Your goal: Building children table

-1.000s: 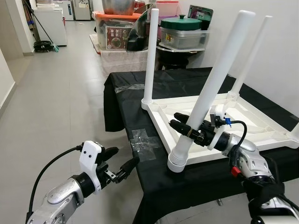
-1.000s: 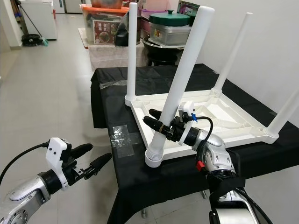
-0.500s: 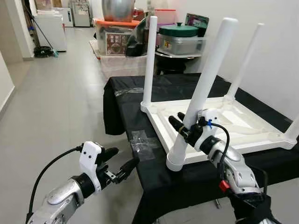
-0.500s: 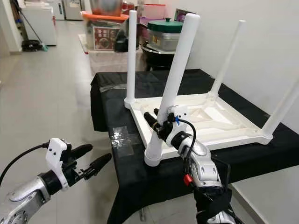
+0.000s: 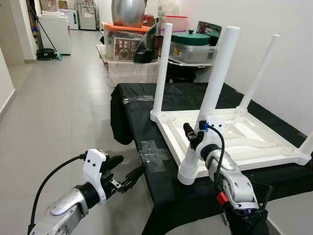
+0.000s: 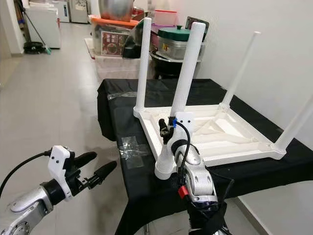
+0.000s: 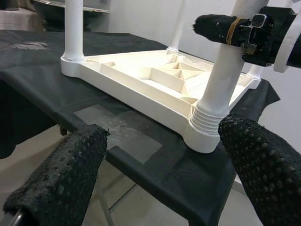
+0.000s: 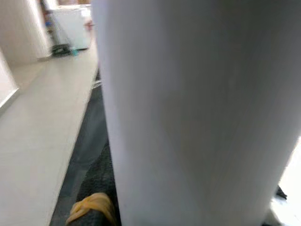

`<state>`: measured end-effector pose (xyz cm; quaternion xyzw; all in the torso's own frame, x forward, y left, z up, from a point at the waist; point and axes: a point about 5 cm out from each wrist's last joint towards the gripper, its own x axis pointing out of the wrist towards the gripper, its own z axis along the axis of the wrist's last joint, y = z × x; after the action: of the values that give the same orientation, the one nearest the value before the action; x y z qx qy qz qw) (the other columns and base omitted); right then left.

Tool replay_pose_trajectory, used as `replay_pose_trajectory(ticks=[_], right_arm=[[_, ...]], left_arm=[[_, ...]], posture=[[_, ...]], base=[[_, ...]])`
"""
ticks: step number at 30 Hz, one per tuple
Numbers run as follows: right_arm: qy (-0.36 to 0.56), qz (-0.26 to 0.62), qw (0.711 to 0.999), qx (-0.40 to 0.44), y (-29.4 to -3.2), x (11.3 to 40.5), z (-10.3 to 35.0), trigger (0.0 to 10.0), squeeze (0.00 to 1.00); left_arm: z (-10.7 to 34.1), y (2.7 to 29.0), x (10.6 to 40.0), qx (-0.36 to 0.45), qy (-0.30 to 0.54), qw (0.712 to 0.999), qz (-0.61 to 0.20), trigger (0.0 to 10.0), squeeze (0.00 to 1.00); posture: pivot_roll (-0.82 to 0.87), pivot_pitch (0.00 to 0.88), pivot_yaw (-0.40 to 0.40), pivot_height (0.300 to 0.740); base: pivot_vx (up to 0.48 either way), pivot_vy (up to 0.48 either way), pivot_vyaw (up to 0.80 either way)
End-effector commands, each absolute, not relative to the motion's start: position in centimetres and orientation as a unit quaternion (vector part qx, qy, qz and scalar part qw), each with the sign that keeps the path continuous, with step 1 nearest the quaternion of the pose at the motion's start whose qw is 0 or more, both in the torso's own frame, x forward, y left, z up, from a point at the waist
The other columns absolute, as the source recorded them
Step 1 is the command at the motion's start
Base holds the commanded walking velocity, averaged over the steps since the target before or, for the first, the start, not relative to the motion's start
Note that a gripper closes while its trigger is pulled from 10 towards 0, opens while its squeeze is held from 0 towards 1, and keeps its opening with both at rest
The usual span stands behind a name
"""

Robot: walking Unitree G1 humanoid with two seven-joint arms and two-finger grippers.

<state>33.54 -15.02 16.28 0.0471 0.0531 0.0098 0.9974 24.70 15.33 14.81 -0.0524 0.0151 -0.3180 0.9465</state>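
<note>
Right hand on the near leg, seating it in its corner socket.

Your right hand (image 5: 195,138) is clamped around the white leg (image 5: 211,93), likely to steady it in the upturned tabletop (image 5: 234,142) on the black-draped worktop (image 5: 132,105). Your left hand (image 5: 122,178) hovers off the worktop edge, fingers spread, holding nothing. Behind, a clear tub (image 5: 191,51) under a green lid; contents unclear.

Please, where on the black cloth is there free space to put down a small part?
Bare black cloth lies behind the upturned white plastic table top, toward the storage boxes. A narrower strip runs along the cloth's left edge by the clear tape patch. The near corner is crowded: the right gripper is around the near white leg.
</note>
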Motion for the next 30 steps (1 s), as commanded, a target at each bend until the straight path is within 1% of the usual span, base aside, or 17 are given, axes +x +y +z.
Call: replay_pose_trajectory(ticks=[1, 11, 22, 23, 24, 25, 30], right_arm=[[0.157, -0.092, 0.983, 0.032, -17.9, 32.2, 11.7, 0.0, 0.0], [0.136, -0.144, 0.98, 0.009, -17.9, 30.9, 12.4, 0.0, 0.0], [0.125, -0.15, 0.981, -0.004, -17.8, 30.5, 12.6, 0.0, 0.0], [0.127, -0.149, 0.981, -0.003, -17.8, 30.5, 12.6, 4.6, 0.0], [0.127, -0.149, 0.981, -0.003, -17.8, 30.5, 12.6, 4.6, 0.0], [0.128, -0.148, 0.981, -0.003, -17.8, 30.5, 12.5, 10.0, 0.0], [0.128, -0.15, 0.98, -0.001, -17.9, 30.5, 12.6, 10.0, 0.0]], left_arm=[[14.6, 15.2, 24.6, -0.057, 0.017, 0.947, -0.317, 10.0, 0.0], [14.6, 15.3, 24.7, -0.055, 0.017, 0.948, -0.314, 10.0, 0.0], [14.6, 15.4, 24.8, -0.056, 0.017, 0.948, -0.311, 10.0, 0.0], [14.6, 15.4, 24.8, -0.056, 0.017, 0.948, -0.312, 10.0, 0.0], [14.6, 15.4, 24.8, -0.056, 0.017, 0.948, -0.312, 10.0, 0.0], [14.6, 15.4, 24.7, -0.056, 0.018, 0.948, -0.312, 10.0, 0.0], [14.5, 15.4, 24.7, -0.056, 0.018, 0.948, -0.312, 10.0, 0.0]], posture=[[0.06, 0.0, -0.092, 0.74], [0.06, 0.0, -0.084, 0.74], [0.06, 0.0, -0.079, 0.74], [0.06, 0.0, -0.078, 0.74], [0.06, 0.0, -0.078, 0.74], [0.06, 0.0, -0.078, 0.74], [0.05, 0.0, -0.077, 0.74]], base=[[0.0, 0.0, 0.0], [0.0, 0.0, 0.0], [0.0, 0.0, 0.0], [0.0, 0.0, 0.0], [0.0, 0.0, 0.0], [0.0, 0.0, 0.0], [0.0, 0.0, 0.0]])
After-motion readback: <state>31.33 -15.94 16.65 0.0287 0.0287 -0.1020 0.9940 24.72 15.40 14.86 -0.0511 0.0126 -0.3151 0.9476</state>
